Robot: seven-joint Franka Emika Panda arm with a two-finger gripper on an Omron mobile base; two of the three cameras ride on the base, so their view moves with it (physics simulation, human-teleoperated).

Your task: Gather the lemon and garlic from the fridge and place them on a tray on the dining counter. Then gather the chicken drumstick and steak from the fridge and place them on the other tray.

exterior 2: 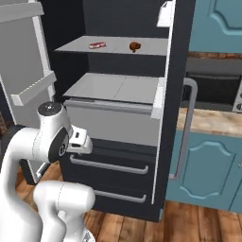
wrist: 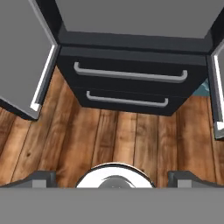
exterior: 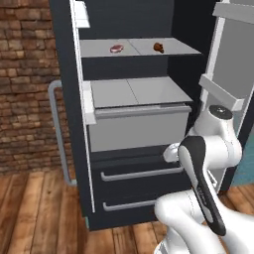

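Steak (exterior: 116, 48), drumstick (exterior: 158, 47) on fridge shelf (exterior: 139, 53)

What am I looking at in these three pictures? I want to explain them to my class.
A white robot arm stands before an open black fridge. Two pictures come from cameras behind the arm, one on each side. The third looks down from the arm's hand at the fridge's lower drawers and the wooden floor. On the upper shelf lie a pink steak and a brown drumstick. The end effector is open and holds nothing.
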